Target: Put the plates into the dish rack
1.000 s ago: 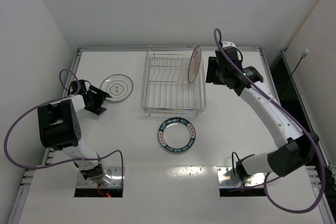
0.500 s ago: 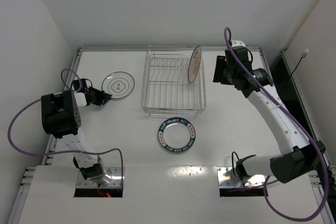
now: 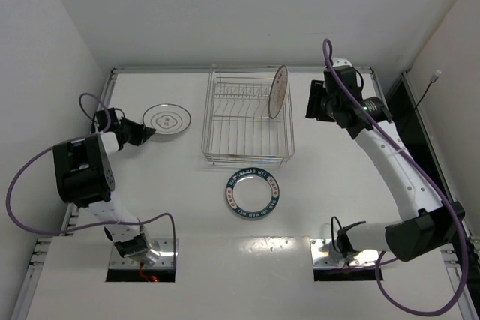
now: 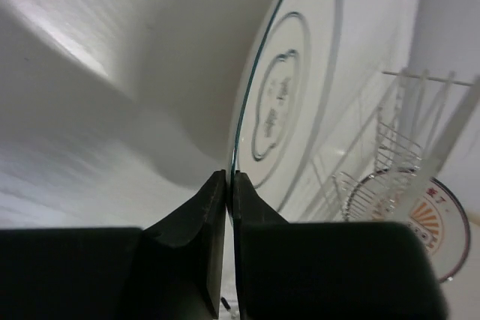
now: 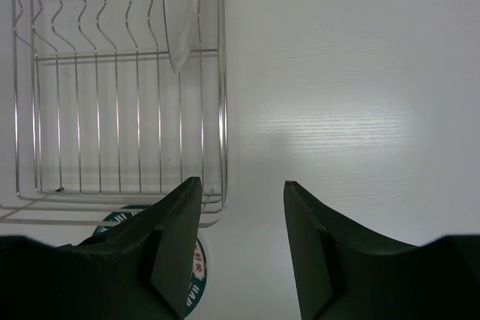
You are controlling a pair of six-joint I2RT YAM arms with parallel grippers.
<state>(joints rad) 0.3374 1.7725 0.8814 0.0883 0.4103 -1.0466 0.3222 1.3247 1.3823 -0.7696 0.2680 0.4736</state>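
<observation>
Currently we count three round white plates, one rectangular silver wire dish rack (image 3: 247,160) and two black two-finger grippers, all over one white table (image 3: 337,200).

1. The white plate with the thin dark ring and small centre motif (image 3: 166,118) sits at centre left of the overhead view, well apart from the rack. The left gripper (image 3: 150,131) is clenched on its lower-left rim. In the left wrist view we see both fingers (image 4: 210,207) pinching that edge.
2. The white plate with the orange sunburst centre (image 3: 278,91) stands on edge among the prongs at the rack's upper-right corner. Its long axis runs up and down the frame, its top leans slightly right, and its decorated face is turned to frame left.
3. The white plate with the broad dark-teal patterned rim (image 3: 252,194) lies flat, face up, just below the rack's lower edge.

The right gripper (image 3: 309,103) hovers right of the rack, beside the standing plate, with its jaws parted and nothing between them.
</observation>
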